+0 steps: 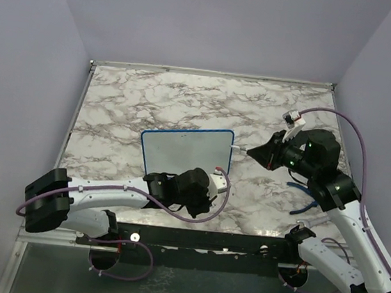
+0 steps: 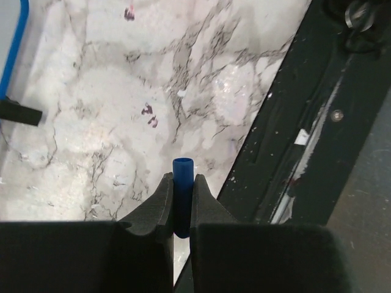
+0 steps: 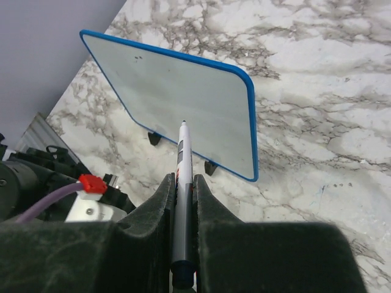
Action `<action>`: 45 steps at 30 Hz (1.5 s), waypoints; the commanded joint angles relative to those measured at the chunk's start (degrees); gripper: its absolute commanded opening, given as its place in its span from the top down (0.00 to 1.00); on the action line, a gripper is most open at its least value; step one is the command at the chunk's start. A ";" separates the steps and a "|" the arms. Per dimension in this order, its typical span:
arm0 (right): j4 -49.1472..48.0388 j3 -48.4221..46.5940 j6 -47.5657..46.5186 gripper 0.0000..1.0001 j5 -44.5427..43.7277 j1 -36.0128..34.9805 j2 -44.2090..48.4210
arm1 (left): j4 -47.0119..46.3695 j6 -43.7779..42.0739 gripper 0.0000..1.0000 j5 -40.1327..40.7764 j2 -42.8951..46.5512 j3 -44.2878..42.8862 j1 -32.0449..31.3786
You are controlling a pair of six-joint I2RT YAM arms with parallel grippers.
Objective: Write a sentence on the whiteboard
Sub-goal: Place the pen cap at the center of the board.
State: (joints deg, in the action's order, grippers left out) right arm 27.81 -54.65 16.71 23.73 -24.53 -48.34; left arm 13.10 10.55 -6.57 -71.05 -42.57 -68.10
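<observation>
Pinching the marker (image 3: 182,146) with its tip aimed at the blank whiteboard (image 3: 177,104), the right gripper (image 3: 183,180) seems poised to write; the left gripper (image 2: 182,178) clamps the blue cap (image 2: 182,165) aside, nearer.

- The whiteboard (image 1: 186,152), centre of the overhead frame: pale white face, thin bright blue rim; its feet (image 3: 211,168) are black.
- The table (image 1: 151,100): white marble with grey-brown veining, and small dark reddish smudges (image 2: 149,115) left of centre in the left wrist view.
- The marker (image 3: 182,159): white toward the tip, grey lower down.
- The cap (image 2: 182,165): deep blue.
- The left gripper (image 2: 182,181) and right gripper (image 3: 182,181): matte black.
- The cables (image 1: 355,128): purple.
- The walls (image 1: 215,23): pale lilac.
</observation>
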 commanded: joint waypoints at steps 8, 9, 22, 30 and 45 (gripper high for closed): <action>-8.70 5.72 1.57 1.00 -5.51 -0.07 6.09 | -11.93 6.16 0.99 7.23 -6.10 8.47 -1.56; -9.08 6.00 1.73 1.00 -5.21 -0.07 6.03 | -11.89 6.32 0.98 7.90 -6.50 8.51 -1.77; -10.15 7.63 2.57 1.00 -5.95 -0.07 6.53 | -9.82 7.47 0.65 6.98 -11.61 7.32 -2.42; -9.92 7.97 3.25 1.00 -7.46 -0.04 7.81 | -6.15 7.47 0.48 7.82 -6.04 3.64 -2.40; -17.96 10.91 7.68 1.00 -9.44 -0.07 11.69 | 14.73 -1.58 0.38 8.42 -1.12 -31.91 20.36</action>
State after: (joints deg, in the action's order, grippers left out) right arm 14.81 -45.41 22.24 16.10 -24.53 -38.41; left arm 20.45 12.60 2.66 -72.77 -67.53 -54.61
